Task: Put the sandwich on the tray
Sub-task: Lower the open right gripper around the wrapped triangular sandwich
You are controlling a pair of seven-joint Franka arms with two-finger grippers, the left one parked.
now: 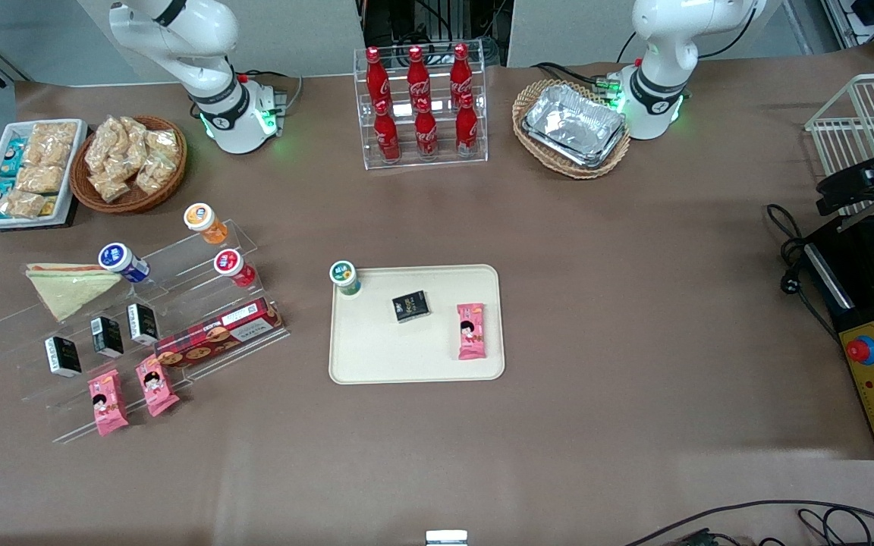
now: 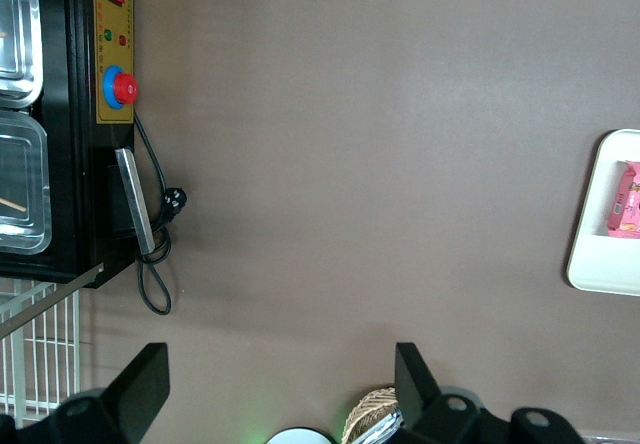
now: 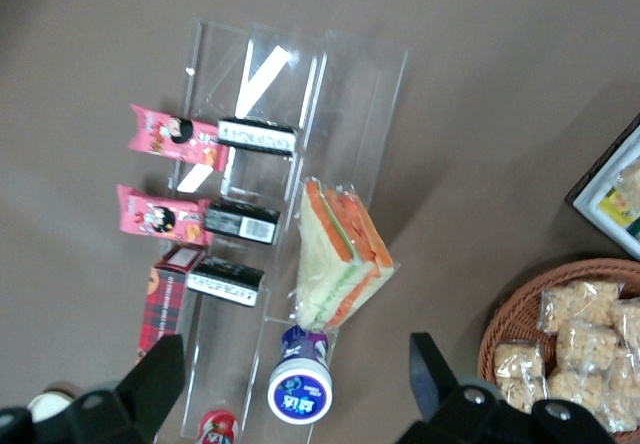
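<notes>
The task is not yet begun. The sandwich [image 1: 71,288] lies on the clear stepped rack [image 1: 141,318] near the desk's edge at the working arm's end, well apart from the tray [image 1: 414,356]. The hand [image 3: 290,389] hangs above it, released and empty. Gripping and carrying are left.

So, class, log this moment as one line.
phase: approach | claw: open, above acrylic rack | triangular cream sandwich: on rack, untouched | cream-beige rectangular plastic tray: no sandwich yet
</notes>
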